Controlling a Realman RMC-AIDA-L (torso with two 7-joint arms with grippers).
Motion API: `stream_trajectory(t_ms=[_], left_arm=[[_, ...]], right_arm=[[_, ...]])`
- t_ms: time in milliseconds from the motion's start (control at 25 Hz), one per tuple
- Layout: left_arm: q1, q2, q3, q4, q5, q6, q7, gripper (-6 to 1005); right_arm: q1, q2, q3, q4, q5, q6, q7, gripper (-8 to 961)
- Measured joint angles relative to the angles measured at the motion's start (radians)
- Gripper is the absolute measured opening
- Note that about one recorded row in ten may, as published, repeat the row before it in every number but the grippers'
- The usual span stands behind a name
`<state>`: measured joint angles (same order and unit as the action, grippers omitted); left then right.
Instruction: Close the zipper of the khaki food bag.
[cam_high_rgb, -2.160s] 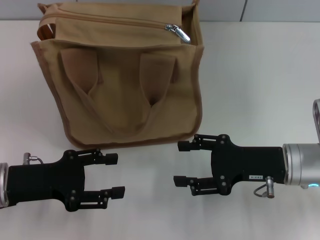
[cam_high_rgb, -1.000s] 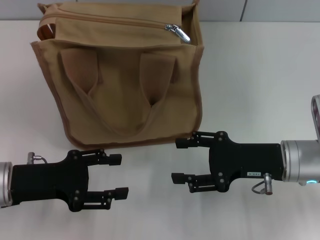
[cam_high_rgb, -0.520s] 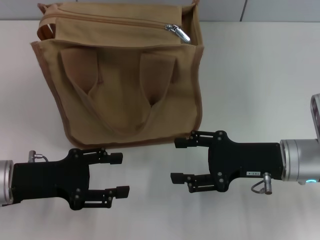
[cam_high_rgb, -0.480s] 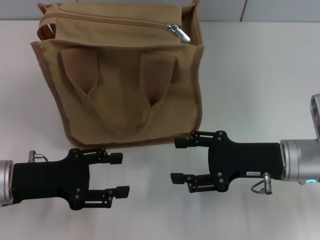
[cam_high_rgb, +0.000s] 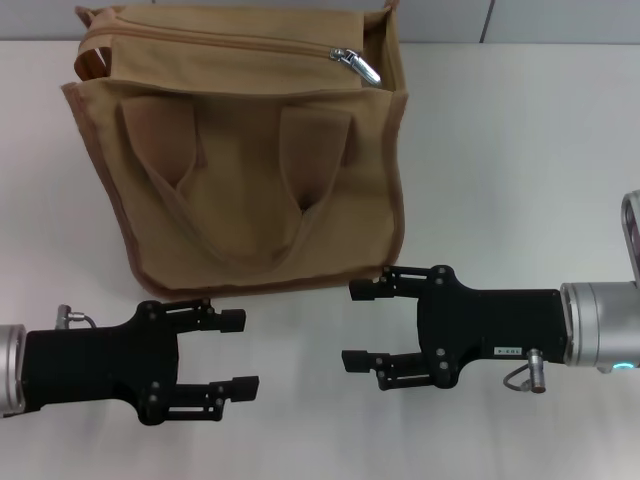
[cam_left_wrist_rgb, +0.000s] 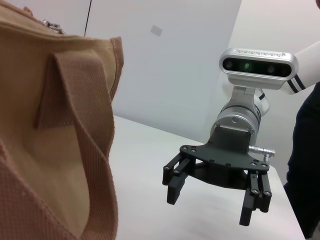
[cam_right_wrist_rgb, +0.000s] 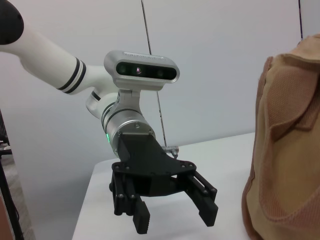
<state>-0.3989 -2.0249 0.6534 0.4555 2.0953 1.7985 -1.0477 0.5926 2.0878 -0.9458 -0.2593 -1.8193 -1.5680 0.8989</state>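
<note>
The zipper (cam_high_rgb: 220, 42) runs along the top of the khaki food bag (cam_high_rgb: 240, 150), with its silver slider (cam_high_rgb: 358, 64) near the bag's right end; past the slider a short stretch of the bag's mouth gapes. The bag stands toward the far left part of the white table (cam_high_rgb: 510, 170), its front face with one looped handle (cam_high_rgb: 240, 190) turned to the robot.

The left claw (cam_high_rgb: 238, 351) is over the table's near edge, just in front of the bag's lower left corner, fingers spread apart and holding nothing. The right claw (cam_high_rgb: 358, 325) faces it from the right, near the bag's lower right corner, fingers likewise apart and empty. The two claws point toward each other with a gap of bare table between them.
</note>
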Motion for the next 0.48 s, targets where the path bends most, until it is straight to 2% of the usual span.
stream_trajectory(t_ms=[480], left_arm=[[0.006,0.0,0.0,-0.001,0.0,0.011,0.0,772]], right_arm=[[-0.007,-0.002,-0.004,0.0,-0.001,-0.004,0.0,770]])
